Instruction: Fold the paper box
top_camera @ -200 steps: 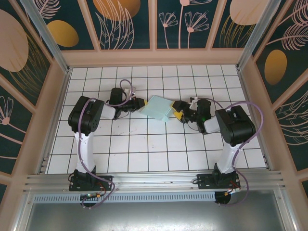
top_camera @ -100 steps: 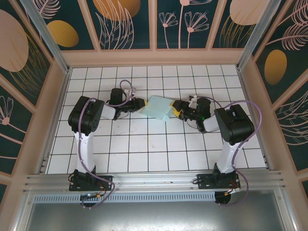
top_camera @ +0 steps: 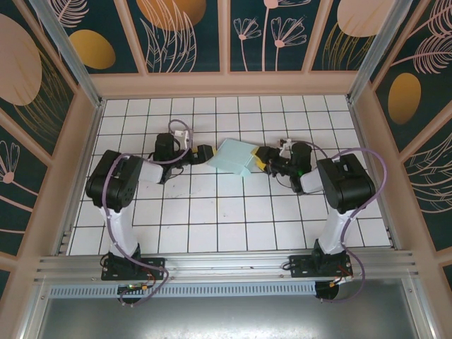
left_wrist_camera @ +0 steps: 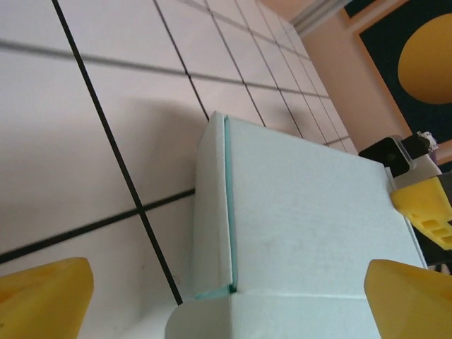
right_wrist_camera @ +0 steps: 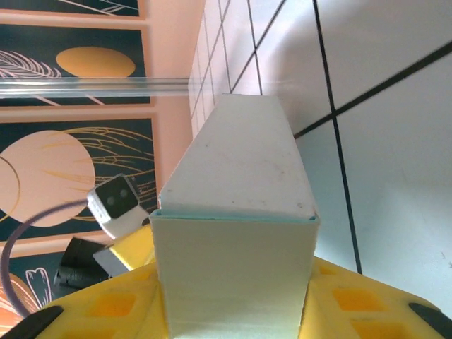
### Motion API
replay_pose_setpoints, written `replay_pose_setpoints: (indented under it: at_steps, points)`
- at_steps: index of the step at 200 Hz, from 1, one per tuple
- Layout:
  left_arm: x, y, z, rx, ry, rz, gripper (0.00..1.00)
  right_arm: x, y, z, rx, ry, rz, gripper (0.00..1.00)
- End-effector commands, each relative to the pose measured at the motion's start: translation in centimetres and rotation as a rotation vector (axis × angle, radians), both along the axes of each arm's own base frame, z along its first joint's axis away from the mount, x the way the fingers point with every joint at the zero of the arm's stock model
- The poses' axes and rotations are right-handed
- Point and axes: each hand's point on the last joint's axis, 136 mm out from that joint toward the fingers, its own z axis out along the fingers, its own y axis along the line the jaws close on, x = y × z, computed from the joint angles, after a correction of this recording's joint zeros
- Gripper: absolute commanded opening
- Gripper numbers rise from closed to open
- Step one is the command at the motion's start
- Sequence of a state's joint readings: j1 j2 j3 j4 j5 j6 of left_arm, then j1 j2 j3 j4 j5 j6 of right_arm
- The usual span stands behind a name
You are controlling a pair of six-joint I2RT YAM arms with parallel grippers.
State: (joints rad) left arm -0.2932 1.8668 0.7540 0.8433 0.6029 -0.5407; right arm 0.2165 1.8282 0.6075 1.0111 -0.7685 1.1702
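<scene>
The paper box (top_camera: 234,157) was held as a closed, shallow shape a little above the white tiled table (top_camera: 212,226), between the two arms. The right gripper (top_camera: 261,162) was clenched on its right end, with yellow fingers (right_wrist_camera: 106,307) pressed against both sides. The left gripper (top_camera: 205,152) was released — jaws spread wide, just beside the box's left end.

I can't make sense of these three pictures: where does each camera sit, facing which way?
Top external: above and behind, looking down on the white tiled table; the left arm and right arm show whole, bases nearest.
Left wrist: low on the left arm, looking past its yellow fingers at the pale mint-green card box.
Right wrist: low on the right arm, facing the box end-on between its yellow fingers.
Shared: all three show the box.
</scene>
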Motion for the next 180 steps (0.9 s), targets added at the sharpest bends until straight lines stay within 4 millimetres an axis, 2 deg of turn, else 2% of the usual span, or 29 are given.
replay_pose_setpoints:
  at_steps: [1,5,9,12,23,37,55,66,78,93,112,162,165,180]
  points:
    - [0.0,0.3,5.2,0.147,-0.382,0.073,0.99,0.1,-0.9,3.5,0.026,-0.083,0.002,0.41]
    - [-0.4,0.0,5.8,0.189,-0.443,0.071,0.99,0.1,-1.0,3.7,0.026,-0.087,-0.001,0.41]
    - [-0.9,-0.4,5.5,0.244,-0.486,0.065,0.99,0.1,-1.3,4.0,0.026,-0.091,-0.005,0.41]
    - [-1.3,-0.6,6.5,0.272,-0.543,0.067,0.99,0.1,-1.4,4.2,0.026,-0.095,-0.007,0.41]
    - [-2.3,-1.4,7.2,0.369,-0.648,0.056,0.99,0.2,-1.9,5.0,0.026,-0.109,-0.017,0.41]
    - [-3.0,-1.5,8.4,0.396,-0.722,0.069,0.99,0.2,-2.5,5.9,0.030,-0.125,-0.027,0.41]
    - [-4.9,-1.6,10.0,0.441,-0.898,0.081,0.98,0.0,-3.2,7.3,0.043,-0.149,-0.037,0.41]
    - [-6.2,-2.0,10.5,0.518,-1.019,0.074,0.99,-0.1,-3.7,8.3,0.050,-0.169,-0.050,0.41]
    - [-7.2,-2.6,10.1,0.637,-1.121,0.044,0.98,-0.3,-4.1,9.3,0.057,-0.195,-0.059,0.41]
    - [-7.6,-3.0,9.5,0.769,-1.223,0.023,0.97,-0.7,-4.3,10.4,0.068,-0.222,-0.057,0.41]
    - [-8.1,-3.0,9.8,0.874,-1.344,0.051,0.95,-1.3,-4.4,11.4,0.081,-0.239,-0.049,0.41]
    - [-9.1,-4.0,12.9,1.059,-1.605,0.197,0.94,-3.8,-4.1,12.0,0.114,-0.221,-0.014,0.41]
    - [-8.9,-4.1,12.2,1.082,-1.606,0.189,0.94,-4.0,-4.1,12.0,0.117,-0.218,-0.013,0.40]
    - [-8.7,-4.6,12.2,1.141,-1.656,0.220,0.94,-4.8,-4.0,12.2,0.128,-0.213,-0.007,0.40]
